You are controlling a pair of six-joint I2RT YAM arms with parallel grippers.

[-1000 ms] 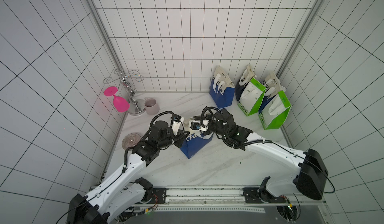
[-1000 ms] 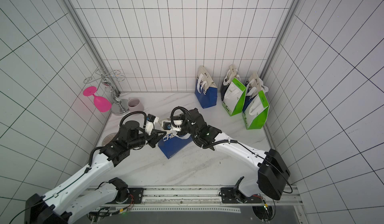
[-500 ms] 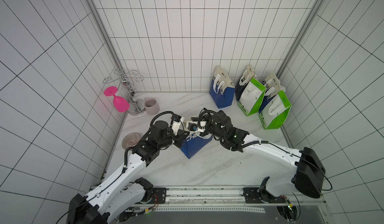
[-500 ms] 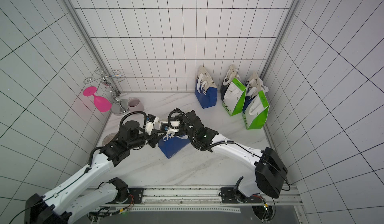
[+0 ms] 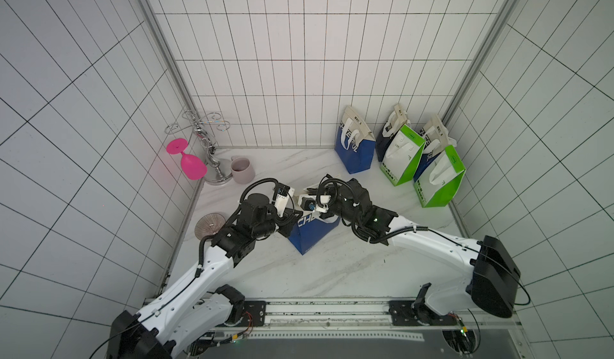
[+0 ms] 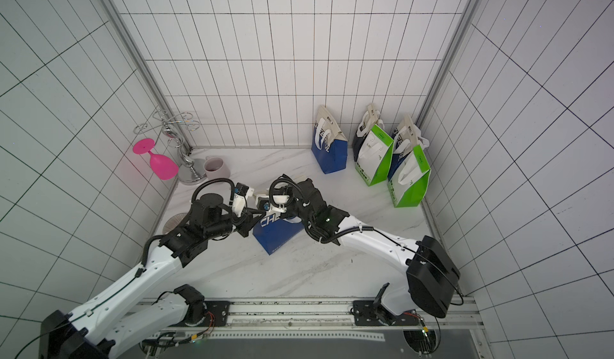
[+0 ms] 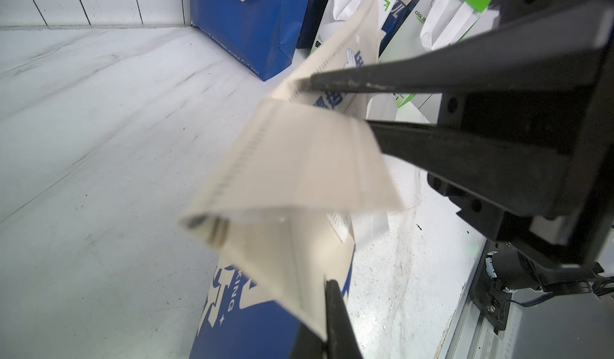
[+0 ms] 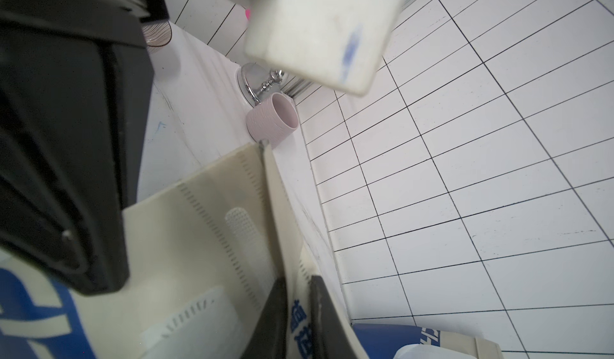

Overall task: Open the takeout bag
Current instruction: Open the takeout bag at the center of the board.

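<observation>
The takeout bag (image 5: 312, 236) (image 6: 277, 234) is blue with white lettering and cream top flaps, and it stands mid-table in both top views. My left gripper (image 7: 327, 289) (image 5: 292, 215) is shut on the edge of one cream flap (image 7: 292, 161). My right gripper (image 8: 296, 291) (image 7: 335, 106) is shut on the opposite flap (image 8: 300, 320), which carries blue print. The two grippers meet over the bag's mouth. The wrists hide the bag's opening from above.
Five other bags stand at the back right: a blue one (image 5: 355, 151), two green-and-white ones (image 5: 402, 161) (image 5: 438, 182) and two dark blue ones behind them. At the back left are a metal rack (image 5: 212, 164), a pink glass (image 5: 190, 165) and a mug (image 5: 242, 169). A ribbed dish (image 5: 209, 224) lies by the left wall.
My right gripper has shifted a little to the left over the bag and closed its fingers on the flap. The left gripper has kept its hold and place.
</observation>
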